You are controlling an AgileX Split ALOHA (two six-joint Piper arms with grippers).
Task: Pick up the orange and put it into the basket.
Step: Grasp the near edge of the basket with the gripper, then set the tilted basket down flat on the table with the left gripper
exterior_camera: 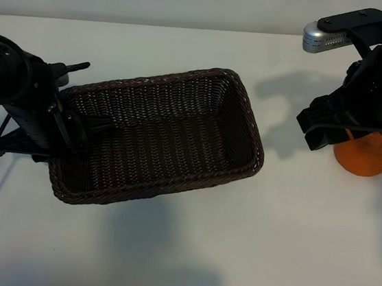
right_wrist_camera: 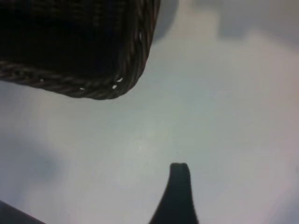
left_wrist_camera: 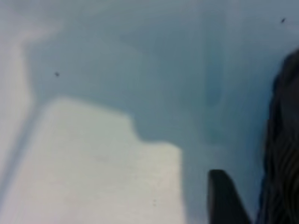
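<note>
The right gripper [exterior_camera: 333, 135] hangs well above the tabletop [exterior_camera: 289, 251], pointing steeply down, just beside the orange [exterior_camera: 363, 154] and partly in front of it in the exterior view. Its jaws stand released and wide, with nothing between them; the right wrist view shows one fingertip [right_wrist_camera: 179, 175] over bare tabletop. This wide setting suits a fruit of the orange's width, and the raised stance suggests an approach for the pick.

The orange rests on the tabletop at the right of the exterior view, well apart from the basket [exterior_camera: 249, 115]. It is not yet lifted.

The basket lies open side up near the centre, its interior unobstructed to receive the orange.

The left gripper [exterior_camera: 68, 129] sits at the basket's left short end, at the rim. It is not yet clenched on the rim. Its position is judged to steady the basket.
</note>
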